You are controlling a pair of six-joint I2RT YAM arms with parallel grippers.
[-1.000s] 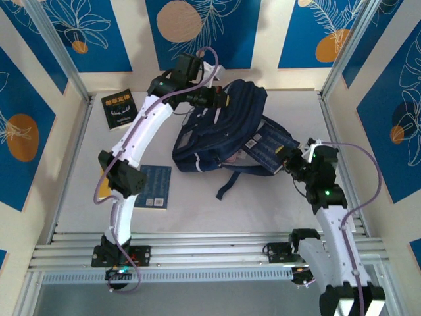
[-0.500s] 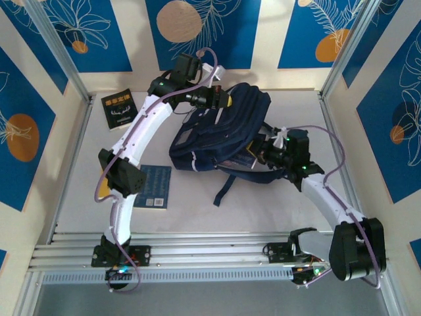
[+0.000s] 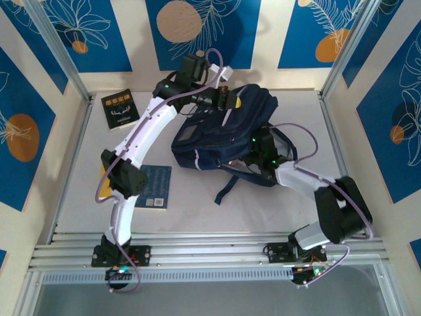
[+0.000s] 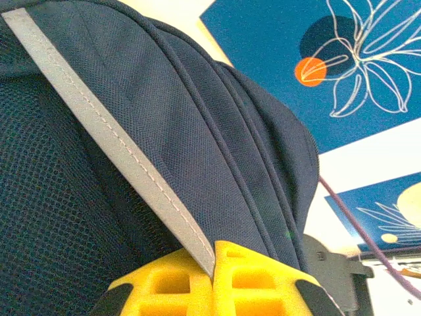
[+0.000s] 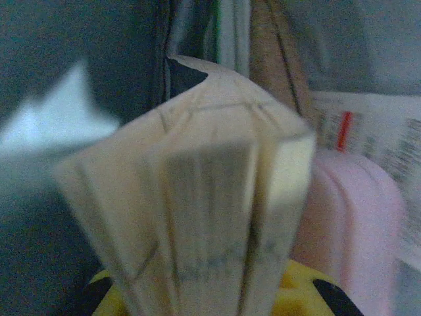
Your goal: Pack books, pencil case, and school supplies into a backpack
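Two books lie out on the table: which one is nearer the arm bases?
The dark blue book, beside the left arm's elbow. The black book with the yellow title lies far back, near the left wall.

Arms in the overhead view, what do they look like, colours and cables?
The left arm and right arm are white tubes linked by bulky black joints. A thin lilac cable loops along each. Small green lights glow near the wrists. The jaws are bright yellow plastic with moulded square recesses.
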